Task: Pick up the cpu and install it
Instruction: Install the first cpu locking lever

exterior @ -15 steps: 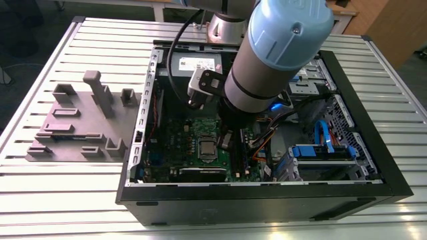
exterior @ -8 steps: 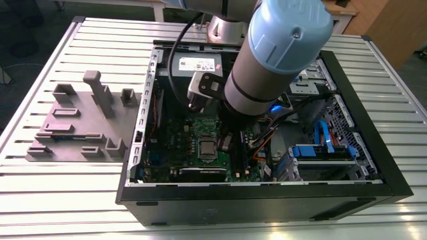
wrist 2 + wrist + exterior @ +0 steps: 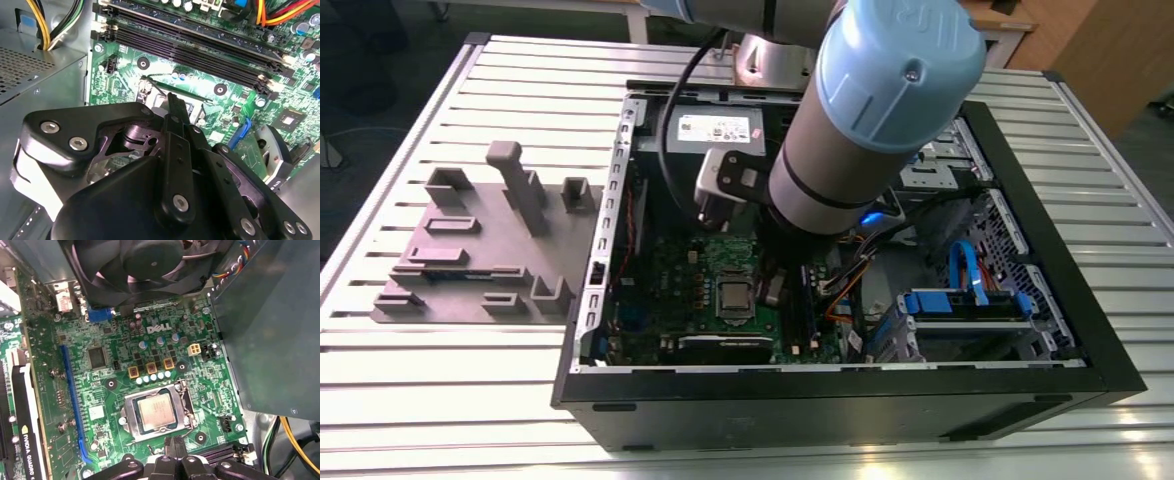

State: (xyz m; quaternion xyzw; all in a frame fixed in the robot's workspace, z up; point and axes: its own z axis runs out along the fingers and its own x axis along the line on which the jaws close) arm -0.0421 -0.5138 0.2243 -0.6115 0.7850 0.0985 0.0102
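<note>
The cpu (image 3: 159, 411), a small square chip with a silver-grey top, lies flat inside the silver socket frame (image 3: 129, 401) on the green motherboard (image 3: 107, 390). In the exterior view the cpu (image 3: 735, 296) sits mid-board, inside the open computer case (image 3: 854, 385). My gripper (image 3: 172, 441) hovers just off the socket's edge with its black fingers (image 3: 169, 444) pressed together and nothing between them. In the second wrist view the gripper (image 3: 172, 98) points down at the board near the socket.
A grey power supply box (image 3: 275, 340) and a black fan (image 3: 135, 260) crowd the socket. Memory slots (image 3: 200, 45) and a graphics card (image 3: 20, 405) flank it. Cables (image 3: 961, 270) and drive bays fill the case's other half. A grey fixture tray (image 3: 467, 250) lies outside.
</note>
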